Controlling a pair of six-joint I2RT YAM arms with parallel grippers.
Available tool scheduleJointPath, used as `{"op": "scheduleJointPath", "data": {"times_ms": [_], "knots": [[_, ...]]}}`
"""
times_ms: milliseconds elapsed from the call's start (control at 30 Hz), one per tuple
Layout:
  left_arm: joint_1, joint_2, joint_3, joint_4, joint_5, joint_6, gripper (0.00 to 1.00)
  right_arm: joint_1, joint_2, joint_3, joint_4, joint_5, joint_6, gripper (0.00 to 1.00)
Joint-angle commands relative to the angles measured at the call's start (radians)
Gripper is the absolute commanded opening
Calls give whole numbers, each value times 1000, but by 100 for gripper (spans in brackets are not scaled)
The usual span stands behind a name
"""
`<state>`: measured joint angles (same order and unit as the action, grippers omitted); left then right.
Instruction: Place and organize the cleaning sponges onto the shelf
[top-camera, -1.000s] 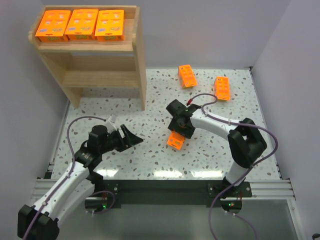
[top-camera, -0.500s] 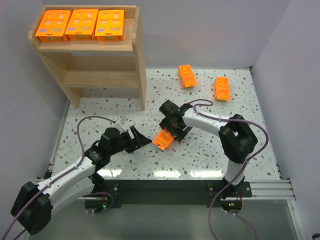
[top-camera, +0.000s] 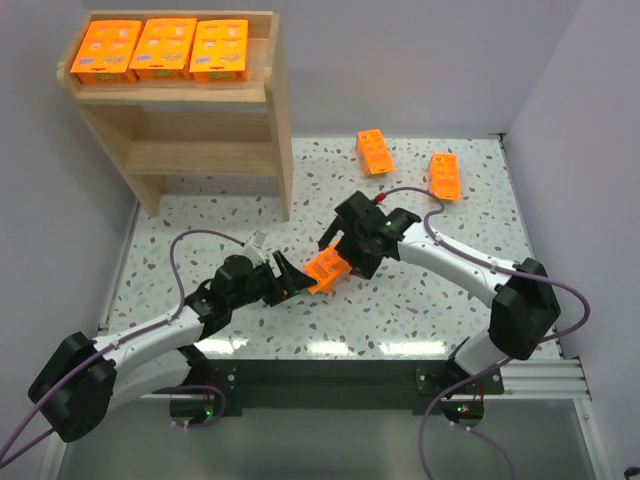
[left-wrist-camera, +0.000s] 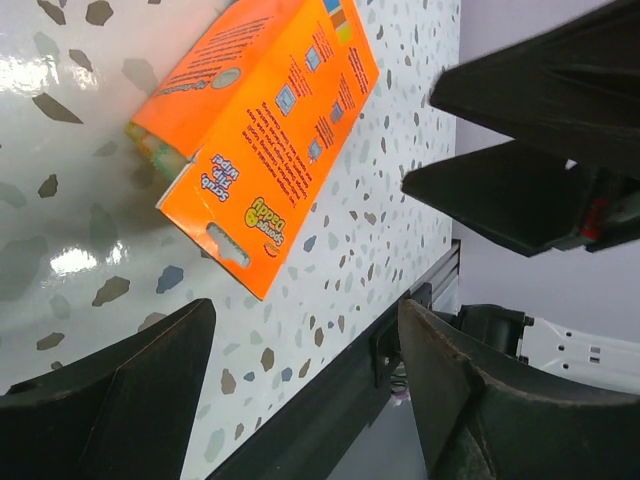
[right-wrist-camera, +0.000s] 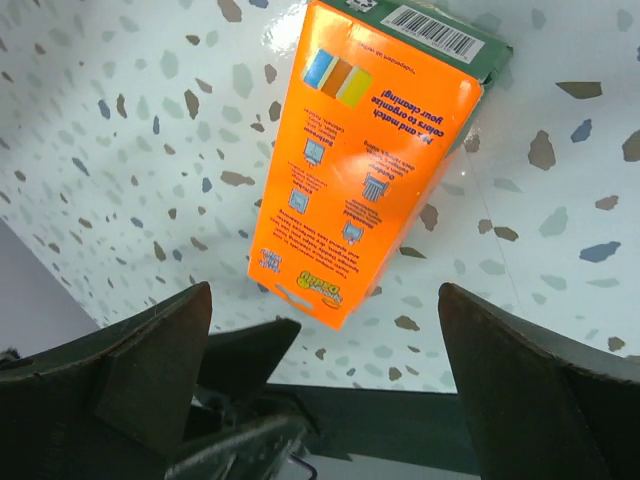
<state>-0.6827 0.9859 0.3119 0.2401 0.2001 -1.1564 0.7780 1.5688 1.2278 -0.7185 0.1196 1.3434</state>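
Observation:
One orange sponge pack (top-camera: 327, 268) lies flat on the speckled table between my two grippers; it also shows in the left wrist view (left-wrist-camera: 265, 130) and the right wrist view (right-wrist-camera: 365, 160). My left gripper (top-camera: 289, 279) (left-wrist-camera: 305, 310) is open, its tips just short of the pack's near end. My right gripper (top-camera: 347, 251) (right-wrist-camera: 325, 295) is open above the pack's far side and holds nothing. Two more packs (top-camera: 375, 152) (top-camera: 444, 176) lie at the far right of the table. Three packs (top-camera: 163, 48) sit in a row on the top tier of the wooden shelf (top-camera: 277, 120).
The shelf's lower tier (top-camera: 205, 158) holds nothing. The two grippers stand close to each other mid-table. A black rail (top-camera: 330, 378) runs along the table's near edge. Grey walls close in the left, right and back.
My right arm carried the pack leftward and its jaws now stand open off it. My left arm reached right, up to the pack.

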Motion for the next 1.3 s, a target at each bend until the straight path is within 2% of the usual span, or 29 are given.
{"op": "scheduleJointPath", "data": {"times_ms": [0, 67, 233, 467, 567, 667, 767, 800, 867, 900, 967, 1000, 1133, 1267], "knots": [[-9, 19, -17, 77, -44, -31, 79, -6, -56, -17, -88, 0, -67, 99], [-8, 20, -26, 73, -65, -49, 80, -8, -88, -37, -111, -11, -93, 99], [-9, 62, -53, 134, -94, -58, 80, -13, -286, -169, -72, -15, -160, 99], [-8, 227, -100, 465, -62, -104, 79, -16, -547, -330, -26, -51, -253, 97], [-9, 295, -91, 545, -57, -105, 77, -17, -630, -369, -38, -57, -262, 94], [-6, 342, -94, 635, -42, -112, 68, -17, -681, -393, -41, -75, -271, 91], [-8, 405, -89, 743, -19, -117, 53, -16, -713, -402, -56, -74, -273, 91], [-8, 411, -88, 748, -11, -115, 43, -17, -720, -406, -58, -74, -273, 90], [-8, 422, -89, 763, 15, -114, 31, -17, -737, -409, -71, -64, -271, 89], [-8, 421, -94, 771, 24, -114, 21, -17, -742, -409, -78, -58, -271, 89], [-8, 402, -114, 780, 47, -117, 11, -17, -750, -409, -96, -48, -270, 89], [-6, 390, -122, 775, 53, -117, 2, -19, -759, -410, -102, -43, -268, 89], [-6, 292, -160, 719, 55, -111, 0, -19, -773, -410, -119, -28, -265, 89], [-6, 38, -166, 501, 22, -121, 0, -20, -771, -378, -147, 2, -271, 89]]}}
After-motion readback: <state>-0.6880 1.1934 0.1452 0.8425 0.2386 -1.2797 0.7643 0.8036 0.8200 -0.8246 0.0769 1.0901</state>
